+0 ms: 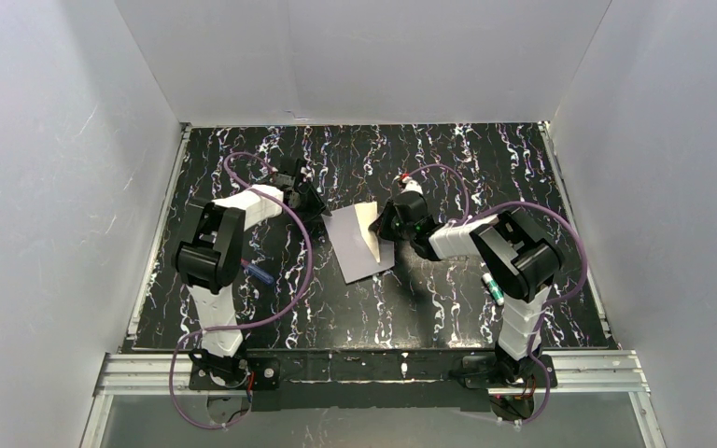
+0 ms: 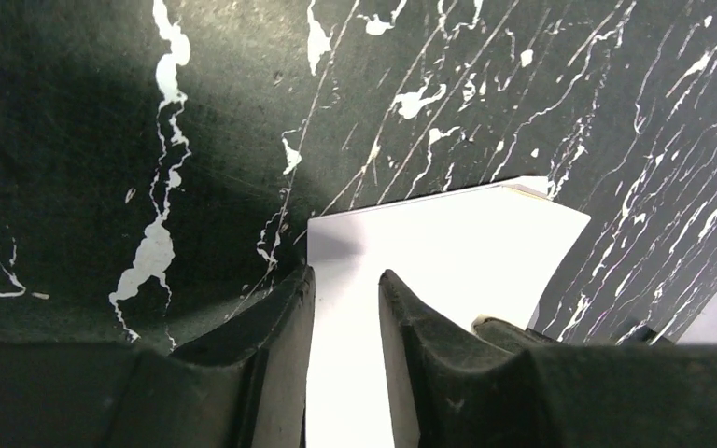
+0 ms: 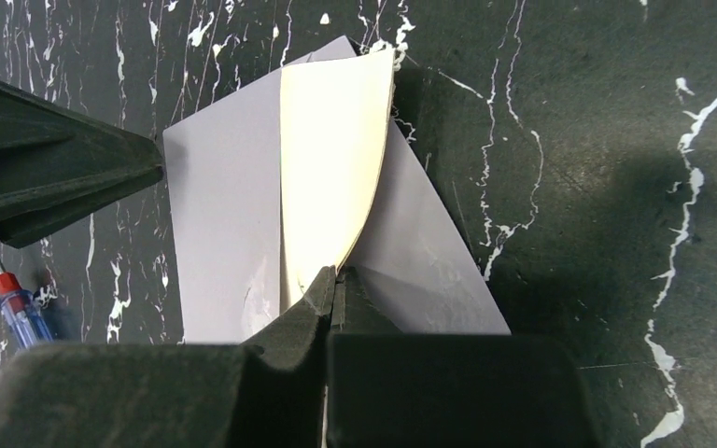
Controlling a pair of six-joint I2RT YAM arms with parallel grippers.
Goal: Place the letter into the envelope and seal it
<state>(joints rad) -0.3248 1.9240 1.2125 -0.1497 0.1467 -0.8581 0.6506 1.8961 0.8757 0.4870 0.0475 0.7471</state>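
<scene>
- Work surface is a black table (image 1: 429, 308) w/ white marble-like veins. It is closed on three sides by plain white walls (image 1: 364, 56), and the light is even.
- The envelope (image 1: 371, 261) lies flat about the middle of the table, between both arms and a bit turned.
- My right gripper (image 3: 333, 275) is clenched on the near edge of the letter (image 3: 331, 159). The sheet lies slanted over the envelope and bows, cream side toward the wrist cam.
- In the right wrist view the letter lies between the envelope body and another lavender part, which I take for the opened flap (image 3: 420, 261). I cannot tell if the lower edge is already inside the pocket.
- My left gripper (image 2: 345, 280) has its jaws apart, at the envelope edge on the left arm's side. The pale paper shows in the gap between the fingers. I think it steadies the paper and does not pinch it.
- Progress, my judgement: early-to-mid. The letter is in hand and at the envelope mouth, but insertion is not finished, the flap is not folded and nothing is sealed.
- Left to do: slide the letter fully in, let go, fold the flap, press along it.
- Risk: the bowed sheet can buckle if I push too quick.
- Other items: a blue-handled tool (image 1: 261, 273) is near the left arm and a pen-like thing (image 1: 493, 287) is near the right arm. Both are well apart from the envelope.
</scene>
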